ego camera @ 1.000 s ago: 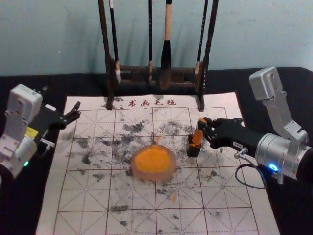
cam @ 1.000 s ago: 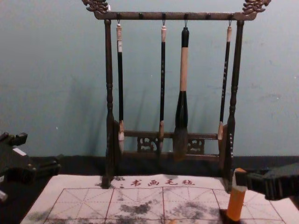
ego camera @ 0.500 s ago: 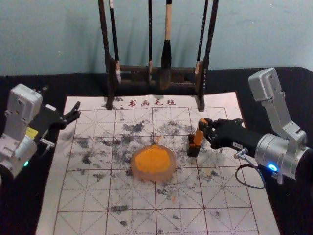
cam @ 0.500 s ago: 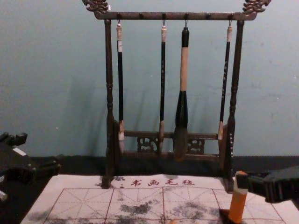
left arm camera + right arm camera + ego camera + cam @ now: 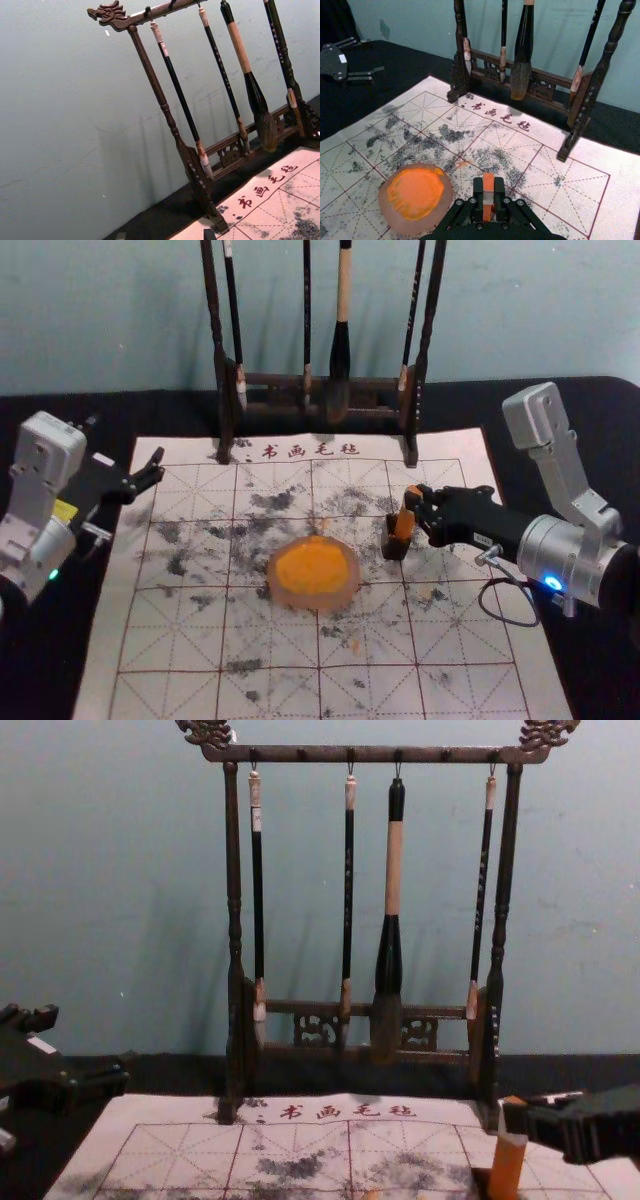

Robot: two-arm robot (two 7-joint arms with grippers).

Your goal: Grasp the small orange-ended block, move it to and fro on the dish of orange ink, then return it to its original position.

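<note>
As I watch, right jaws (image 5: 416,501) clench small orange-ended block with pale band (image 5: 404,526), lower end at squarish black holder (image 5: 394,550) below them. Round pinkish dish of orange ink (image 5: 346,597) sits left of them. Left jaws (image 5: 127,442) parked farther left, spread.

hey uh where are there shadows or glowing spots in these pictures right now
Head view: a blue light glows on the right arm, a small green one on the left arm; chest view: soft shadows on the wall; left wrist view: faint, streaky shadows on the wall behind the brushes.
</note>
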